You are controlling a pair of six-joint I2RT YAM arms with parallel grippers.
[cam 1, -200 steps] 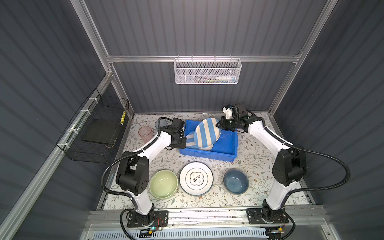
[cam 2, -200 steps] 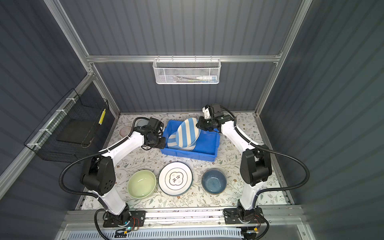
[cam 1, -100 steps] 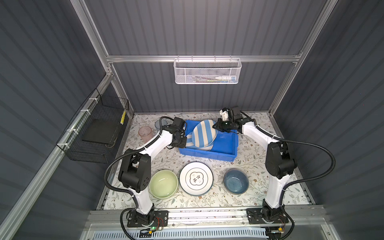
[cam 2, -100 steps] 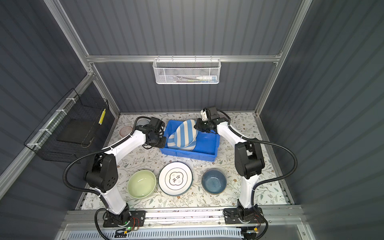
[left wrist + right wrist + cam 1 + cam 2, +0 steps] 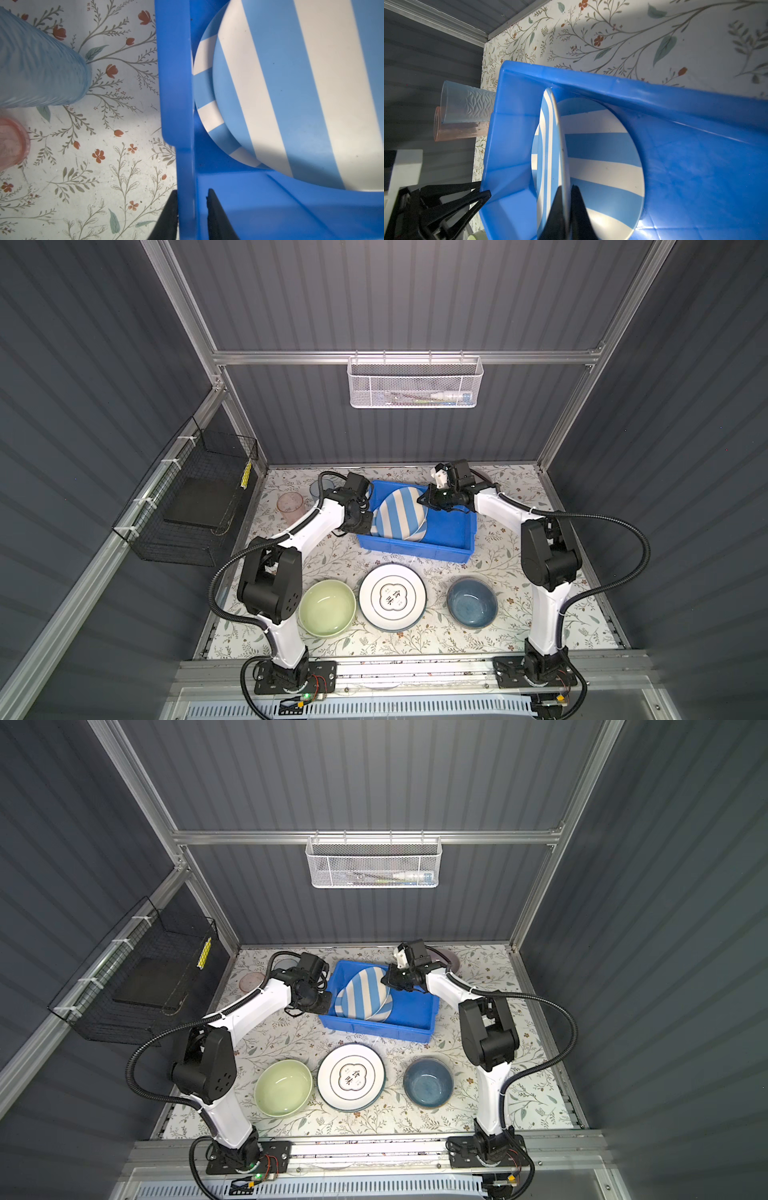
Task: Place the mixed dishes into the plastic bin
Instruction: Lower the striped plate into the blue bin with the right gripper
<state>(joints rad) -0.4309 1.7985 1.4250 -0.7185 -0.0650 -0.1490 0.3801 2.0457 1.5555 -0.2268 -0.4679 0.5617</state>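
The white plate [image 5: 392,598] just in front of the plastic bin [image 5: 415,552] carries 2 dark Chinese characters in a lobed frame at its centre, seemingly 食味. Left of the bin, a yellow tag [image 5: 247,475] on the black wire basket [image 5: 183,531] bears marks too small to read.

1. Plastic bin [image 5: 415,549]: the upper striped plate [image 5: 399,510], tilted in the right gripper [image 5: 564,187], and the lower striped plate [image 5: 204,116] fill its left half. The right half of the floor is bare.
2. The left gripper [image 5: 192,193] straddles the bin's left wall. The blue tumbler [image 5: 41,68] and pink tumbler [image 5: 10,141] stand near it, outside the bin.
3. The green bowl [image 5: 327,608], white plate [image 5: 392,597] and blue bowl [image 5: 472,608] line the front. A bare strip of table [image 5: 332,560] separates them from the bin.
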